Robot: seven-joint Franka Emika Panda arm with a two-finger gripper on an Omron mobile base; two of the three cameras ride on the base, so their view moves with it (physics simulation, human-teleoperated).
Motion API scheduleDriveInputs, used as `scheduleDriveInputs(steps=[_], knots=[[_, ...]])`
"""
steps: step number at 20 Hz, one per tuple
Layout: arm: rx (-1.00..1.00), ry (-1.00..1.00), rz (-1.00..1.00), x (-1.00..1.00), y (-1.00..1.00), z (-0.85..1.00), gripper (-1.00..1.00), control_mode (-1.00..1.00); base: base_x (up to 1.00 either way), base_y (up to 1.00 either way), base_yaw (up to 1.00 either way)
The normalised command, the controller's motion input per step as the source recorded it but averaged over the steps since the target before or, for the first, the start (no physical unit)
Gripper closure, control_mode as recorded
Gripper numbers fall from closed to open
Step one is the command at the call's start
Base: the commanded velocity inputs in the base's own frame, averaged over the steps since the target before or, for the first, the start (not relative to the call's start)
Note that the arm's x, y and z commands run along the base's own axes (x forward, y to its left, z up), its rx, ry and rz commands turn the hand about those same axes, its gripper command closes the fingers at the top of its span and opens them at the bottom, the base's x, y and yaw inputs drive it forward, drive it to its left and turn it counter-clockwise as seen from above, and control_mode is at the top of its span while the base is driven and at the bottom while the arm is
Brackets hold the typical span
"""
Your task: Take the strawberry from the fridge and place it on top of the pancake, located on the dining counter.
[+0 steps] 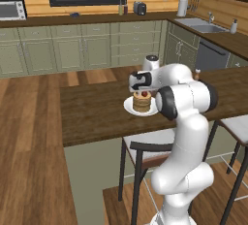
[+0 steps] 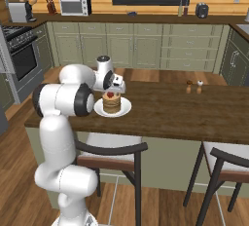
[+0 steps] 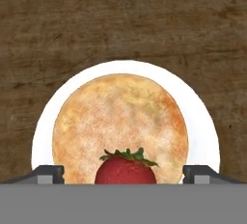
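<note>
A red strawberry (image 3: 126, 170) with a green top rests on the tan pancake (image 3: 116, 121), near its edge closest to my hand. The pancake sits stacked on a round white plate (image 3: 198, 117) on the dark brown dining counter (image 3: 120, 20). My gripper (image 3: 123, 175) hovers just above it, open, with the two dark fingertips (image 3: 47, 174) standing wide apart on either side of the fruit and not touching it. From the base views the strawberry (image 1: 144, 93) (image 2: 110, 94) shows atop the pancake (image 1: 141, 103) (image 2: 111, 103), right under my gripper (image 1: 142, 88) (image 2: 111, 89). The fridge is out of view.
Two small shakers (image 2: 193, 87) stand on the counter to the right of the plate. Dark-framed stools (image 2: 114, 159) (image 1: 150, 153) are tucked under the counter's near edge. Green cabinets, a sink (image 1: 202, 25) and a microwave (image 2: 75, 7) line the far walls.
</note>
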Motion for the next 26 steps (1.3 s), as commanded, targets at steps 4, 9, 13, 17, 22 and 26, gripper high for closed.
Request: scheduleDriveInputs(steps=[4,9,13,17,22,26], knots=[[0.00,-0.11,0.00,-0.24,0.00,0.75,-1.00,-1.00,0.00,0.00,0.00],[0.01,-0.26,0.00,-0.89,0.00,0.82,-1.00,-1.00,0.00,0.00,0.00],[0.05,-0.23,0.00,-1.00,0.00,0.37,-1.00,-1.00,0.00,0.00,0.00],[0.01,-0.25,0.00,-1.00,0.06,0.36,-1.00,-1.00,0.00,0.00,0.00],[-0.04,-0.14,0.00,-1.00,0.42,0.69,-1.00,-1.00,0.00,0.00,0.00],[-0.10,0.00,0.00,-1.00,0.64,0.55,-1.00,-1.00,0.00,0.00,0.00]])
